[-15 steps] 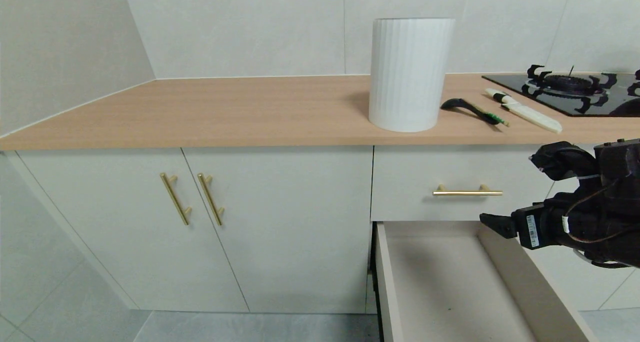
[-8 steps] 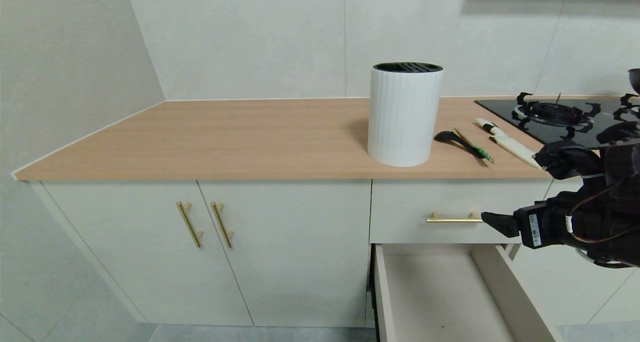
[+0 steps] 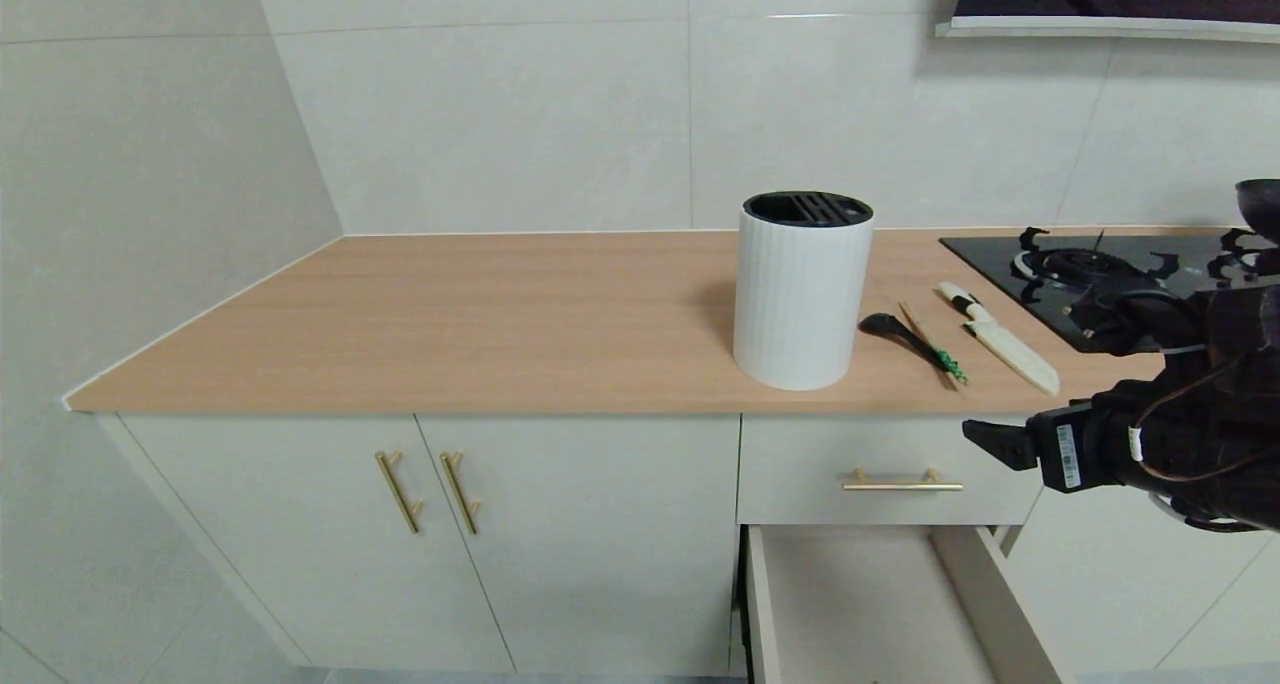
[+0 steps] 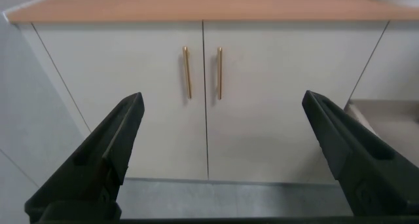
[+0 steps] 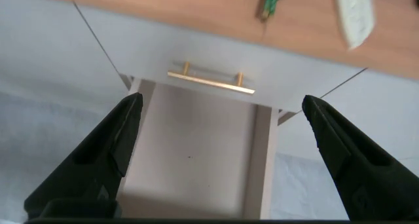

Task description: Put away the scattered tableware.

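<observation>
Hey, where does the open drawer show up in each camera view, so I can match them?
Head view: open drawer at the bottom, under the gold handle.
Left wrist view: a sliver of the drawer beside the double doors.
Right wrist view: drawer directly beneath the same handle.
Shared landmark: the wooden countertop.

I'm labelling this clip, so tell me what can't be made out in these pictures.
Open drawer: its front is cut off by the head view's lower edge.
Knife block: slots too dark to show any contents, head view.
Chopsticks: too small to count, head view.
Knife: handle cut off by the right wrist view's edge.
</observation>
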Robot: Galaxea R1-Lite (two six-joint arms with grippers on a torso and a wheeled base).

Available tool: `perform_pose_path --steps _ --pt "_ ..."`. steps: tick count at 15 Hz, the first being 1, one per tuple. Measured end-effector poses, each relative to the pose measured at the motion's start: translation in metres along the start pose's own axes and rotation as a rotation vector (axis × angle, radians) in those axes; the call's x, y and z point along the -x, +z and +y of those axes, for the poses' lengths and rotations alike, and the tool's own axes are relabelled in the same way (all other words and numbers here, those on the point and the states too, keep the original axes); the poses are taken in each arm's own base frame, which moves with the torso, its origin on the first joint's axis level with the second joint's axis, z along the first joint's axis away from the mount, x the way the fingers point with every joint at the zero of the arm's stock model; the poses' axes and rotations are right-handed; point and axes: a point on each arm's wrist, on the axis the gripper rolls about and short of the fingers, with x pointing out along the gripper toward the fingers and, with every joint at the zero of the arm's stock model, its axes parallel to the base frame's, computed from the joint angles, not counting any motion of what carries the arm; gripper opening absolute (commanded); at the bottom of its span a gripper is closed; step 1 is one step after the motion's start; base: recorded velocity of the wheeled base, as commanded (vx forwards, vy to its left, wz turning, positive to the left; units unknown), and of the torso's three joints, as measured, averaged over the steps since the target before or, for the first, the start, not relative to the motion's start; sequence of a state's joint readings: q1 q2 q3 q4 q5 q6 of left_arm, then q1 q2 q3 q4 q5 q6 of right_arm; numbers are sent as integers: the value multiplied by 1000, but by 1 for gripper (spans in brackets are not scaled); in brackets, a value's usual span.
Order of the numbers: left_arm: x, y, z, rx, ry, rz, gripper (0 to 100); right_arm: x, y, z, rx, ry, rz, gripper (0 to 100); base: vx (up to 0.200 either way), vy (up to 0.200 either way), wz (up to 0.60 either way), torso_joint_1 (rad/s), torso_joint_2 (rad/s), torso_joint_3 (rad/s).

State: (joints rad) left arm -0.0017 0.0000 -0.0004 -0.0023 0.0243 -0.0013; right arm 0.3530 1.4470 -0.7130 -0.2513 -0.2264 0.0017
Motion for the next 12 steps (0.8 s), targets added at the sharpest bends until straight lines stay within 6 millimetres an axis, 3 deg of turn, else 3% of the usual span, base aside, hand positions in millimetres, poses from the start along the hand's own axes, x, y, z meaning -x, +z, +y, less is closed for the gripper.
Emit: perform_pose_path --steps 5,7,12 --pt "0 0 0 0 0 0 100 -8 8 -1 -29 -4 -54 100 0 0 0 18 -36 -19" --pt "0 0 0 0 0 0 100 -16 19 -5 -122 -7 -72 100 0 0 0 0 0 0" --pt "0 0 0 0 0 0 100 -48 48 -16 -197 -54 -4 100 0 0 0 0 0 0"
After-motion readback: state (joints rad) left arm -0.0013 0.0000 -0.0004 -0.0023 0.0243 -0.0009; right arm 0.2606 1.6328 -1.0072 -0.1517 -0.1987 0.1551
